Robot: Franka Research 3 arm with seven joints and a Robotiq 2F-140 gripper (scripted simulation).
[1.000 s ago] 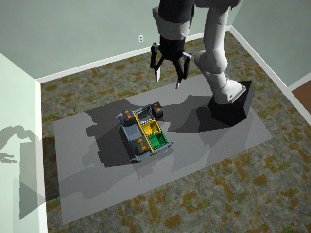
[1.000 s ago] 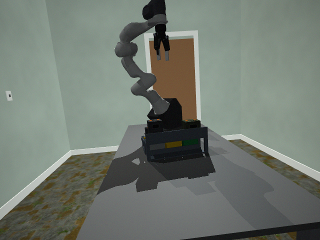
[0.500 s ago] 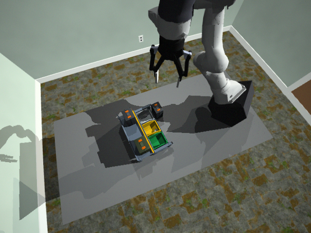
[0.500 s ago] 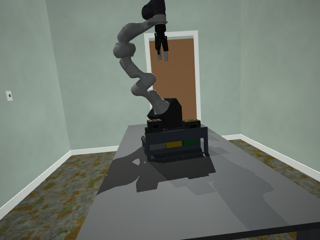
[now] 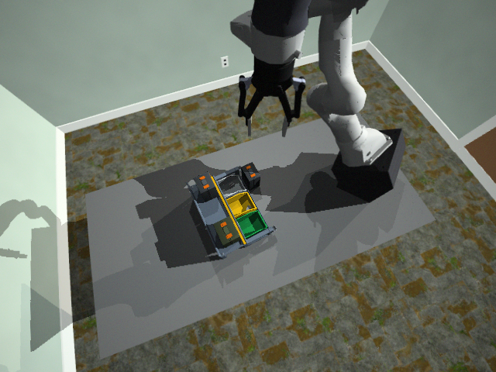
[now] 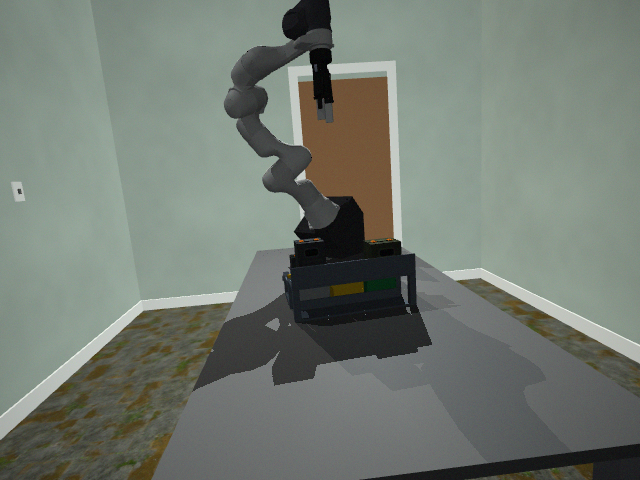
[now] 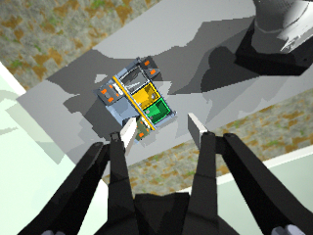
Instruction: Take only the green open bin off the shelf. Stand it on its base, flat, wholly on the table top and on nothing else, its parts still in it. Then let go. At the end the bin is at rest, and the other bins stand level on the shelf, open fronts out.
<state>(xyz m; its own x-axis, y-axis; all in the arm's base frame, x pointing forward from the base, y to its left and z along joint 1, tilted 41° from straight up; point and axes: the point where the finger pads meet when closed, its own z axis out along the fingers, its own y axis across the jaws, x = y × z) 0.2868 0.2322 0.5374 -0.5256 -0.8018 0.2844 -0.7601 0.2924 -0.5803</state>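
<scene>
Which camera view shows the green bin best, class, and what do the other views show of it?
The top view: the green bin shows from above, open, at the shelf's end beside the yellow bin. The wrist view shows it smaller, from above. The exterior view shows only a green strip under the shelf's top.

Pale grey jointed arm (image 5: 340, 76), black wrist, black hand (image 5: 266, 129) with grey fingertips.
</scene>
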